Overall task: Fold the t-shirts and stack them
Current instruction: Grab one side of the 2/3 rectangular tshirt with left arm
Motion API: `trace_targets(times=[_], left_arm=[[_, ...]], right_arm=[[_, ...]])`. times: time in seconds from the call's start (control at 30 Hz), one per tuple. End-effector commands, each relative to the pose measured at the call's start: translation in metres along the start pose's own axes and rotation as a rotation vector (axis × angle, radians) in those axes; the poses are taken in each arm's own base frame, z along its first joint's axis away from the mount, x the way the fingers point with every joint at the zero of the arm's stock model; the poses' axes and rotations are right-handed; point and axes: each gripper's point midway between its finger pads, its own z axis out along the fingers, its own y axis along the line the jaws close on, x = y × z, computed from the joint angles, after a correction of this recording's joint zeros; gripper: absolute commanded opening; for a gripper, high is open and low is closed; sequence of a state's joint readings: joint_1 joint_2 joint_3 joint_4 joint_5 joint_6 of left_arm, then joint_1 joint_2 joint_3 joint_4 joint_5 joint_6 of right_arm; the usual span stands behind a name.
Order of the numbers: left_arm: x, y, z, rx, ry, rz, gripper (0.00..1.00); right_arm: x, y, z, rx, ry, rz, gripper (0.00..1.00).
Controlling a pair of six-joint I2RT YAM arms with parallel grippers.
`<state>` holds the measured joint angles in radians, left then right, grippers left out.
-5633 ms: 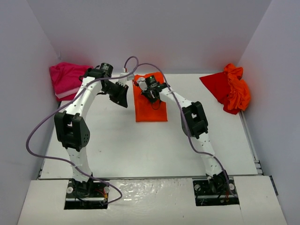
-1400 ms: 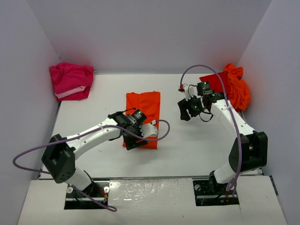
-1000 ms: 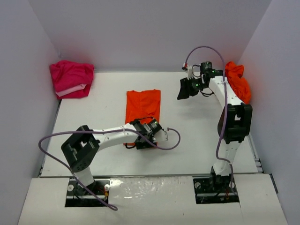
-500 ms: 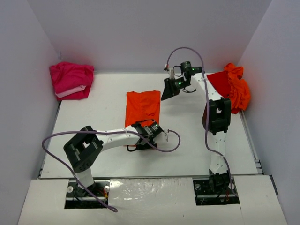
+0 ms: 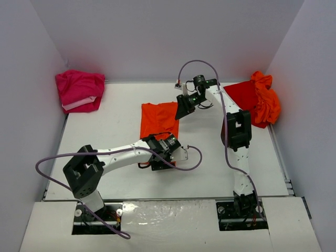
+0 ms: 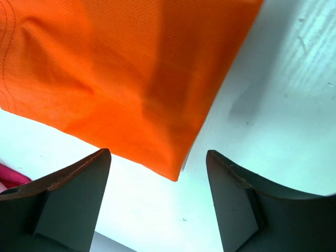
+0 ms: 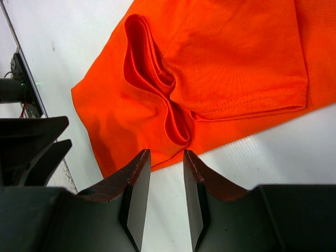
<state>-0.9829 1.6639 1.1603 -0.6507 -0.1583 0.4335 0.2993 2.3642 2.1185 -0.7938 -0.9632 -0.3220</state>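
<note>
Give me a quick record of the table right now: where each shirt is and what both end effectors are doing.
orange shirt: folded, flat, middle of table
pink shirts: piled, far left corner
red and orange pile: unfolded, far right edge
left end effector: open, empty, at orange shirt's near corner
right end effector: narrowly open, empty, at orange shirt's far right corner
</note>
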Motion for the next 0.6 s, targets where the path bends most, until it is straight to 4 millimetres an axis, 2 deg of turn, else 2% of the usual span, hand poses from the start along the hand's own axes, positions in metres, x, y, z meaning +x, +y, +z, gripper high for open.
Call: trace_targets(times=[0.0,0.1,0.2,0.23,0.57], left_arm=[[-0.008,-0.002,-0.021,0.022,-0.061,-0.006,0.71],[-0.009,-0.006,-0.016,0.040,-0.059,0.000,0.73],[-0.011,-0.013,-0.010,0.075,-0.060,0.001,0.89],[-0.011,-0.013,-0.007,0.076,-0.060,0.002,0.91],[-0.013,-0.014,0.023,0.054,-0.029,0.014,0.92]], right_arm=[[-0.004,0.023,0.007,-0.030,0.021,-0.042,0.29],[-0.005,0.029,0.014,-0.042,0.031,-0.057,0.29],[-0.003,0.034,0.022,-0.059,0.050,-0.063,0.29],[-0.001,0.034,0.025,-0.062,0.058,-0.062,0.29],[0.008,0.033,0.034,-0.081,0.087,-0.052,0.29]])
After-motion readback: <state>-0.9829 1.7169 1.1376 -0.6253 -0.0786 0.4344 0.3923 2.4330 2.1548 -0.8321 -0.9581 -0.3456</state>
